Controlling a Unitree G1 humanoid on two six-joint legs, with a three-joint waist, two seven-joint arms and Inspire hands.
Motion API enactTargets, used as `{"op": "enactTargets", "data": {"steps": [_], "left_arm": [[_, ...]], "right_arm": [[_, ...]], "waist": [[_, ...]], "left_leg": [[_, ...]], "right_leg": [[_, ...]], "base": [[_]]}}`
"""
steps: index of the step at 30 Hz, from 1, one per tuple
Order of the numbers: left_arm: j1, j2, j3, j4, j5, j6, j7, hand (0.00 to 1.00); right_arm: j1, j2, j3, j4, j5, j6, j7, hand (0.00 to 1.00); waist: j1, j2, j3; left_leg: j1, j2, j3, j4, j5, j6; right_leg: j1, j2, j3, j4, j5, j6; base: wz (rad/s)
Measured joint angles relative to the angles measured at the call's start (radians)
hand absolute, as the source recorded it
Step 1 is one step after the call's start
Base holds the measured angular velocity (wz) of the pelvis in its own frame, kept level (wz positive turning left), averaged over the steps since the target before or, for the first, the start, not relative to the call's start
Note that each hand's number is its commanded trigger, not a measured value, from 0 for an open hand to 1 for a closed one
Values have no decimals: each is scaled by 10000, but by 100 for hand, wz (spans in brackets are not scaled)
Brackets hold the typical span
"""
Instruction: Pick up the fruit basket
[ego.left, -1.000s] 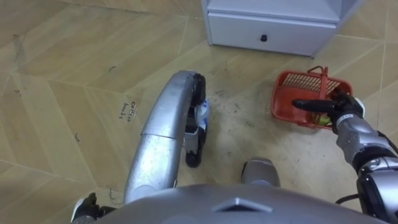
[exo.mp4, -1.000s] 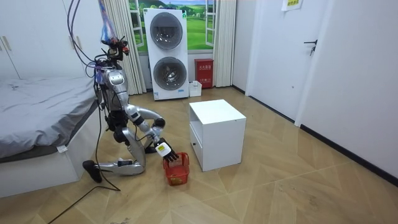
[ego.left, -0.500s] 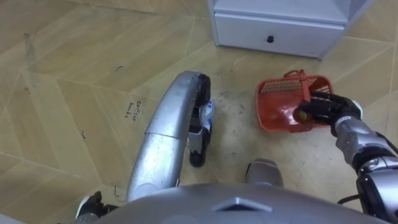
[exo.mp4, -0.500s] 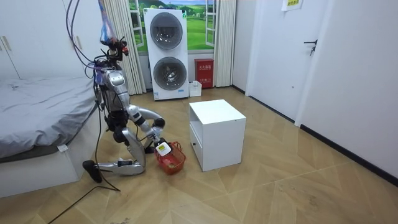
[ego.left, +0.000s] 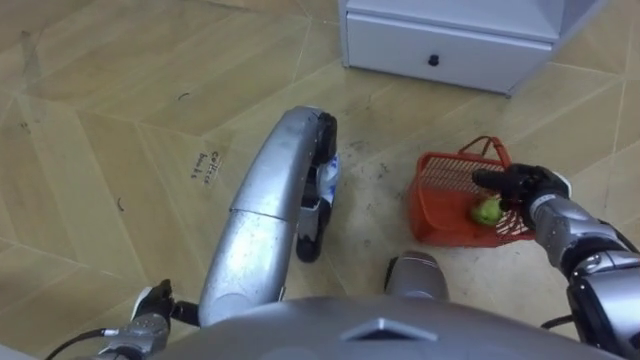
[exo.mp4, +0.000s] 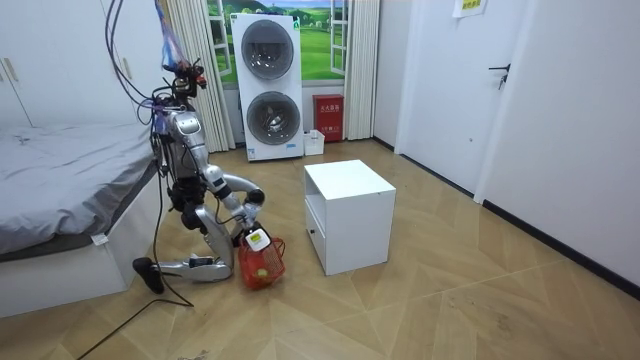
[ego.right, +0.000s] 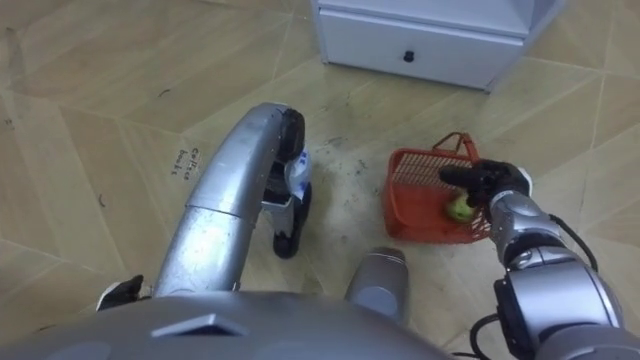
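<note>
Presently: grasp-and-lift step. The robot is low on the floor, kneeling as far as the room view shows, between the bed (exo.mp4: 60, 190) at that view's left and the white cabinet (ego.left: 445, 40), which sits at the top of the left eye view. The fruit basket (ego.left: 450, 200), red plastic mesh, is right of centre in the left eye view, below the cabinet's drawer front. It is tilted rather than level. One green fruit (ego.left: 487, 211) sits inside against its right-hand wall. The right hand (ego.left: 522, 186) comes in from the lower right and is on the basket's handle, above the right side. Its dark fingers curl around the handle and one reaches across the mesh, which reads as a closed grip on the handle loop. Whether the basket is clear of the floor, I cannot tell. The left hand (ego.left: 150, 305) is at the lower left of the frame, idle. Judgement: hold made, lift barely begun. The next move calls for raising the right arm while levelling the basket, otherwise the fruit may roll out of the tilted opening. A handle grip may also let the basket swing.
</note>
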Motion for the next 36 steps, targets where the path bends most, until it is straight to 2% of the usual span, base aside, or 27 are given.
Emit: {"op": "enactTargets", "data": {"steps": [7,18,26,32,33,36], "left_arm": [[-152,-70,23,47,2,0,-1,0],[-591,-94,46,399,-10,-15,14,0],[-713,-89,105,427,-14,-108,37,0],[-915,-73,254,317,13,-104,43,0],[-993,-75,289,309,38,-105,53,0],[-1208,-70,544,273,114,-105,136,0]], "right_arm": [[2,180,1,198,3,6,-3,100],[0,455,6,169,-16,-5,-63,100],[-78,456,9,-49,-74,-11,-127,100],[-203,440,-4,-806,-847,-4,-346,100],[-307,441,-3,-919,-883,-5,-362,100],[-351,443,-67,-1592,-1202,-5,-469,100]], "waist": [[-249,-115,8],[-279,-183,4],[-267,-190,8],[-268,-135,3],[-265,-81,26],[-328,-82,47]], "left_leg": [[20,10,3,7,4,6],[28,22,-1,32,23,29],[17,12,-10,68,21,34],[2,-6,-228,218,17,34],[-3,-9,-337,296,12,30],[10,-236,-454,391,-29,52]], "right_leg": [[4,-2,70,9,-20,-38],[30,12,17,42,-20,-35],[50,23,19,46,-22,-39],[194,247,-25,37,-57,-110],[253,340,-59,44,-66,-131],[428,329,-113,-3,-71,-154]], "base": [[0],[0],[0],[0],[0],[2]]}}
